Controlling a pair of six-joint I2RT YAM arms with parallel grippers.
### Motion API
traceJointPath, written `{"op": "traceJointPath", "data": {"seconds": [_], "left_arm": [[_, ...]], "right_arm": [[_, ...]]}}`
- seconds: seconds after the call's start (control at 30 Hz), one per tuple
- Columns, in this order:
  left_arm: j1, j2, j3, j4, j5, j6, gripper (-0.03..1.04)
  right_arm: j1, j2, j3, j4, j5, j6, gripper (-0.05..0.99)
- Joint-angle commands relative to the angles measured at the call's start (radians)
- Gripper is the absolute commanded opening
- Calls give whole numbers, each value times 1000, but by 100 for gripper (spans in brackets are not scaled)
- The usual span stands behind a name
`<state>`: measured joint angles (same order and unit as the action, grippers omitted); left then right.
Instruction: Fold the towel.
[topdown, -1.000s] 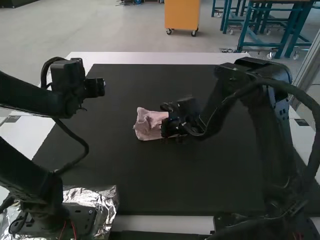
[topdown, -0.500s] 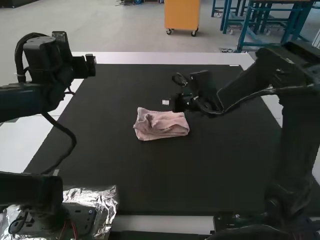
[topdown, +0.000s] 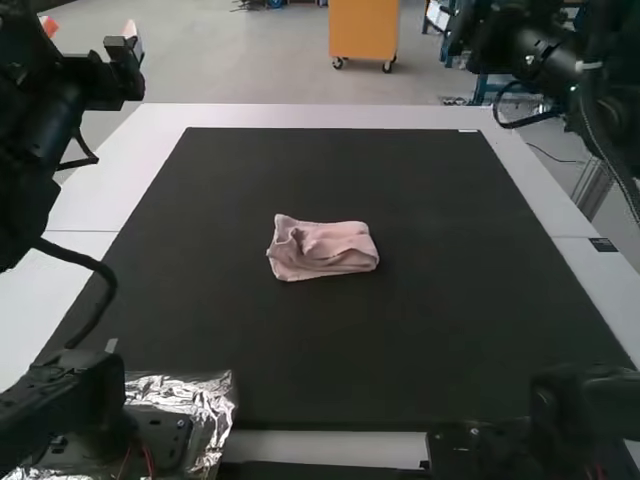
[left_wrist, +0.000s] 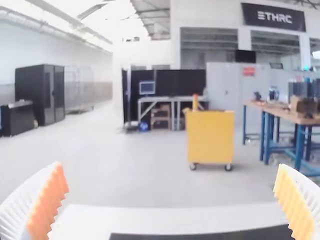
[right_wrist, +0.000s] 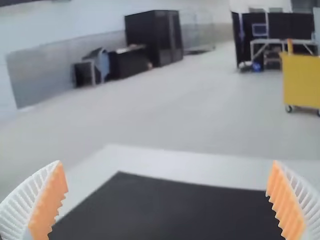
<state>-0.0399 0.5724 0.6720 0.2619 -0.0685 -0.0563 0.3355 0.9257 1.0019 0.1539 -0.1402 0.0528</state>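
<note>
The towel (topdown: 322, 250) lies on the black mat (topdown: 300, 350), near its middle and toward the far edge, as a compact oblong pad with its long side running across the high view. It is folded, but the number of layers cannot be told; the upper surface is creased, with a loose, raised ridge toward its left part. The left gripper (left_wrist: 171, 167) is spread wide with nothing between its fingers; the right gripper (right_wrist: 167, 162) is likewise wide and empty. Both arms are raised at the sides, well apart from the towel. Handling: treat the towel as light, soft and limp, with no risk of breakage. The nap should give good grip, so slipping is unlikely; the likelier faults are pinching too few layers, which would open the fold, or dragging the whole pad across the mat. Where to hold: if a correction is required, take all layers together at a short end, close to the mat, and lift only slightly. To smooth the ridge, press lightly from above rather than pinch its crest. Progress: folding appears complete or nearly so. Recommended next step: leave the towel in place, unless a neater finish is required.
</note>
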Motion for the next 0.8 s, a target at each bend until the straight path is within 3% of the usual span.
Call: {"op": "traceJointPath", "data": {"seconds": [0.0, 0.17, 0.2, 0.37, 0.47, 0.63, 0.7, 0.77], "left_arm": [[-6, -97, 17, -36, 64, 4, 97], [-6, -296, 12, -119, 85, -8, 97], [-6, -348, 5, -130, 88, -36, 97], [2, -582, -46, -230, 79, -43, 97], [2, -574, -11, -331, 75, -112, 97], [-3, -572, 0, -339, 70, -114, 97], [2, -572, -11, -346, 68, -111, 97], [6, -572, -35, -380, 70, -109, 97]], "right_arm": [[-52, -133, -3, -65, 37, -21, 91], [-98, -384, -86, -185, 70, -22, 91], [-104, -435, -111, -205, 85, -22, 91], [-147, -674, -197, -286, 120, -22, 91], [-190, -788, -213, -315, 114, -36, 91], [-227, -936, -243, -338, 125, -37, 91], [-237, -921, -253, -359, 264, -34, 91], [-242, -923, -292, -352, 303, -33, 91]]}}
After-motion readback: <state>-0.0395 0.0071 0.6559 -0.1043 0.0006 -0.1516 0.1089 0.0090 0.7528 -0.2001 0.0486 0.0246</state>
